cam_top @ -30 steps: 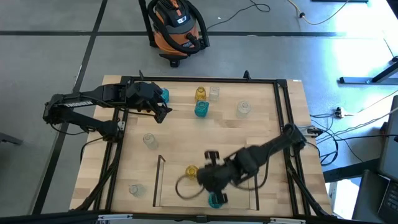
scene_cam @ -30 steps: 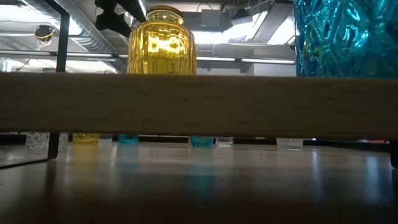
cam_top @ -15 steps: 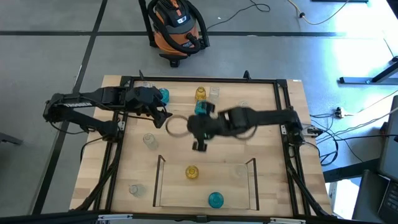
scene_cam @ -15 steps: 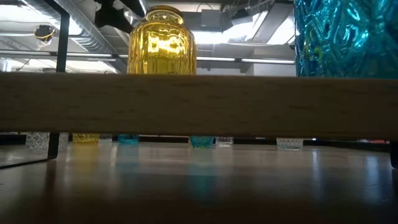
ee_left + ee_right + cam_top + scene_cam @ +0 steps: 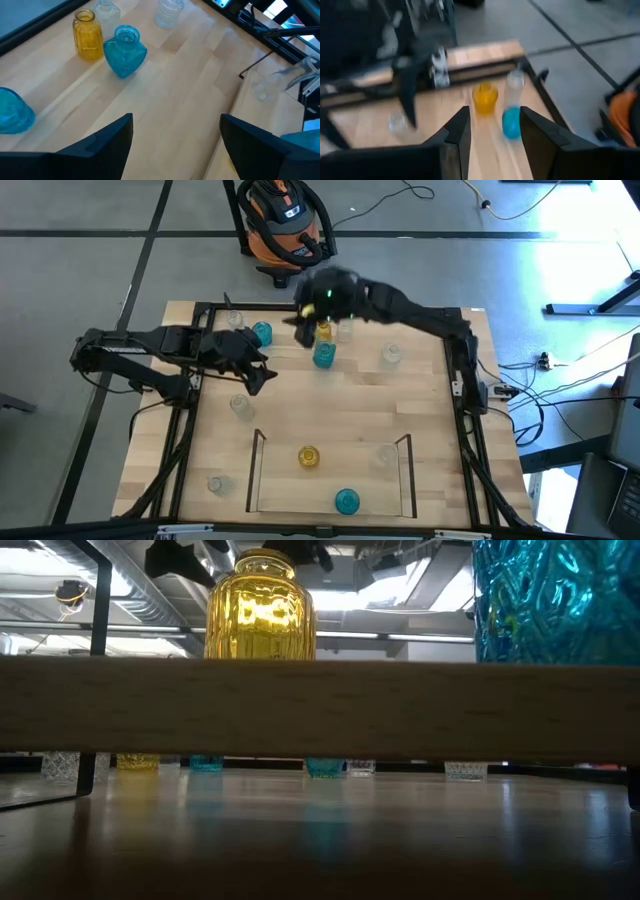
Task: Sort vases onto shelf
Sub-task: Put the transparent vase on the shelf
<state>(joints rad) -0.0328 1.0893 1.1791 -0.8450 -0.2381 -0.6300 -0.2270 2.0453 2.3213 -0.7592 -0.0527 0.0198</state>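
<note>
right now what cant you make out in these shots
- Right hand, high view: motion blur smears it; whether it holds anything is unclear.
- Teal vase, low view: cut off by the top and right edges.
- Far vases, low view: the wooden board hides all but their bases.
- Clear vase on the shelf, high view: too faint for shape.

The high camera looked down at a slant on the shelf (image 5: 331, 472). The low camera sat level just beside its wooden edge, facing the room. Both showed its amber vase (image 5: 308, 456) (image 5: 260, 606).
</note>
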